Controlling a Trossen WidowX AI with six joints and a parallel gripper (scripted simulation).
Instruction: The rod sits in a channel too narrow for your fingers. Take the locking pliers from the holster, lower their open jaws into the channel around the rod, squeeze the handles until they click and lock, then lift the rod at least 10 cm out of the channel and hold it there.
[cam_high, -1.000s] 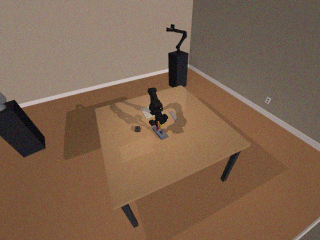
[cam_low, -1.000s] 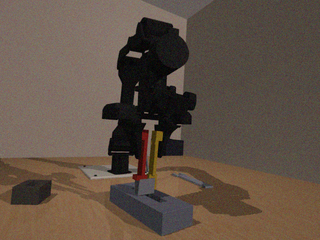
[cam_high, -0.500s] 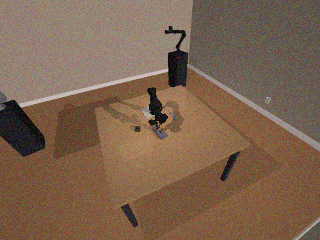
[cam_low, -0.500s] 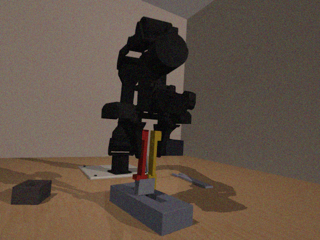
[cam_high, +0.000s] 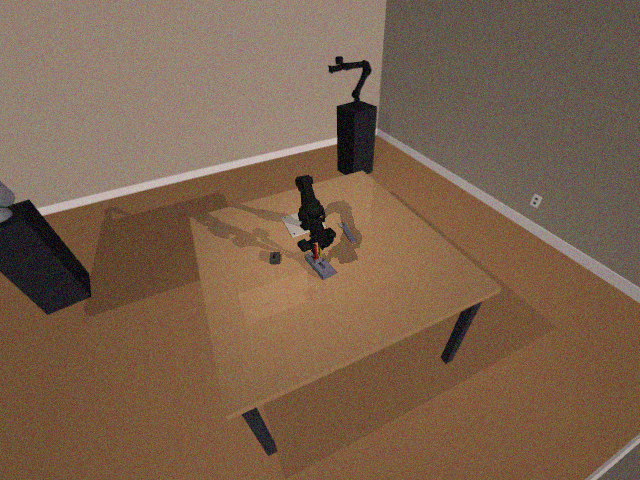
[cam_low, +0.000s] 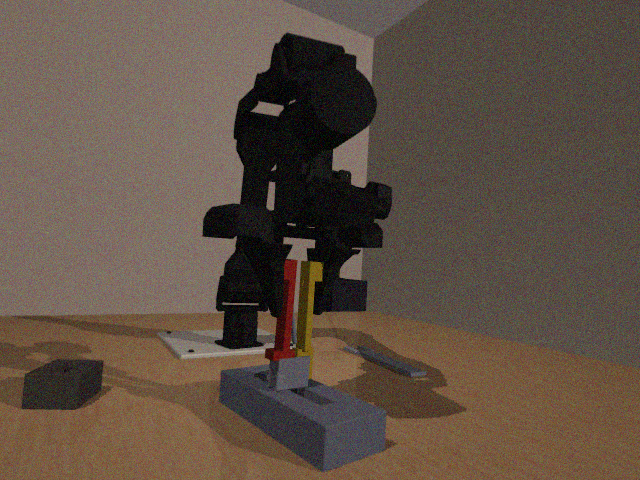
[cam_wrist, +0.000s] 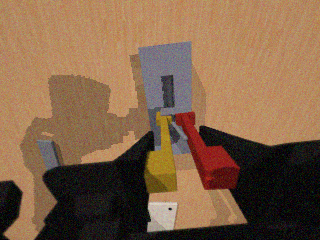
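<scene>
As the handles stand upright over the channel, squeezing appears to be the step in hand.
Jaws (cam_low: 298, 304) (cam_wrist: 176, 134): pinching the pliers by the red handle (cam_high: 315, 251) (cam_low: 285, 310) (cam_wrist: 220, 167) and yellow handle (cam_high: 320, 253) (cam_low: 306, 304) (cam_wrist: 161, 172).
Pliers' head (cam_low: 292, 373): at the slotted block (cam_high: 326, 271) (cam_low: 279, 408) (cam_wrist: 177, 55), above its opening.
Block: on the table (cam_high: 361, 320) (cam_low: 170, 444) (cam_wrist: 260, 65).
Rod: cannot be made out for certain.
Done: pliers out of any holster, brought to the channel.
Left: click and lock, if not already made; then the lift and hold.
Risk: lifting unlocked could leave the rod behind.
</scene>
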